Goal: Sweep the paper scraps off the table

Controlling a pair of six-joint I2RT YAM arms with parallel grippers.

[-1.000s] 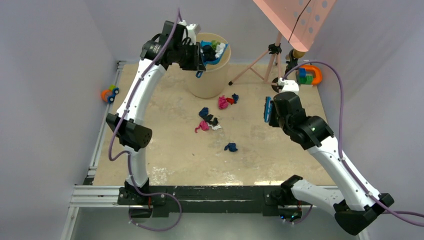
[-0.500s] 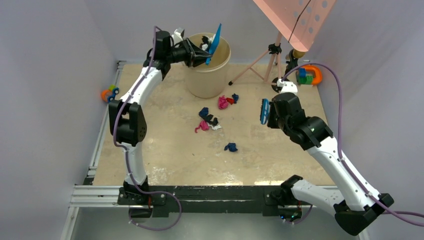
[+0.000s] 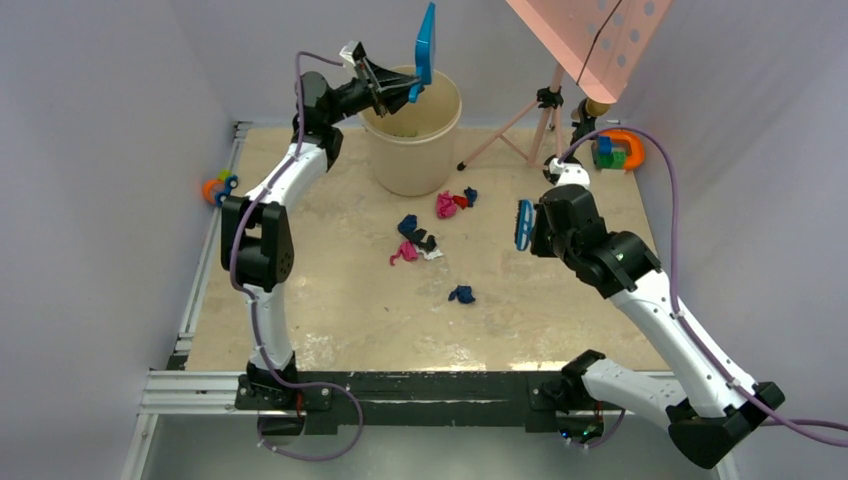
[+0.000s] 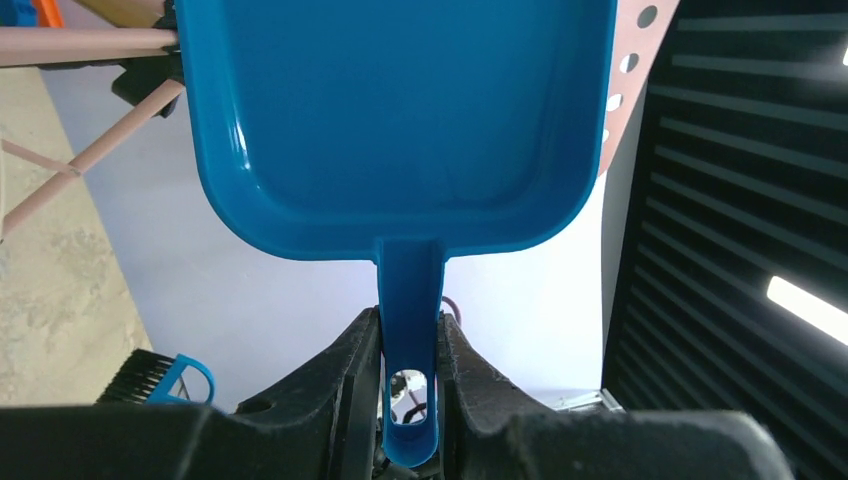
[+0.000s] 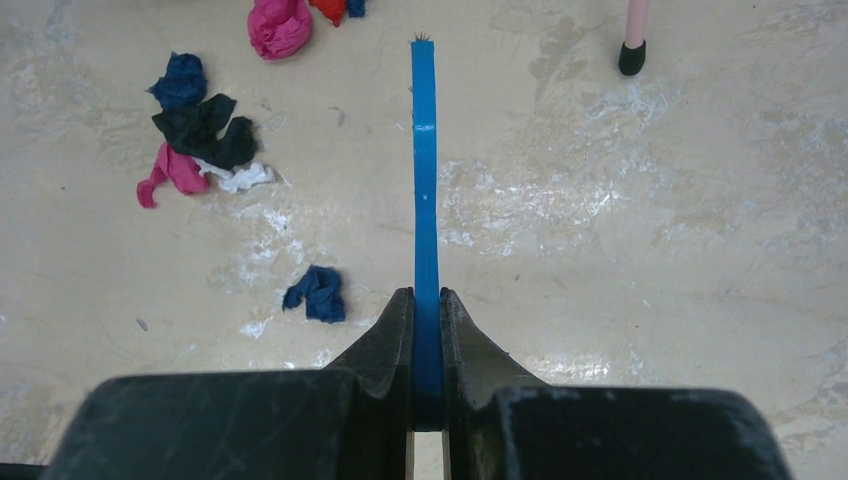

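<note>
My left gripper is shut on the handle of a blue dustpan, held upright above the beige bin; the pan looks empty in the left wrist view. My right gripper is shut on a blue brush, seen edge-on in the right wrist view, above the table. Paper scraps lie on the table: a pink and red group, a dark blue, black, pink and white cluster, and one dark blue wad. They also show in the right wrist view.
A pink stand on tripod legs rises at the back right. Coloured blocks with an orange ring sit at the far right corner. An orange-blue toy car is at the left edge.
My left gripper has tipped the dustpan up from level over the bin to upright, and the scraps it carried are gone from it. The right gripper has shifted slightly left.
</note>
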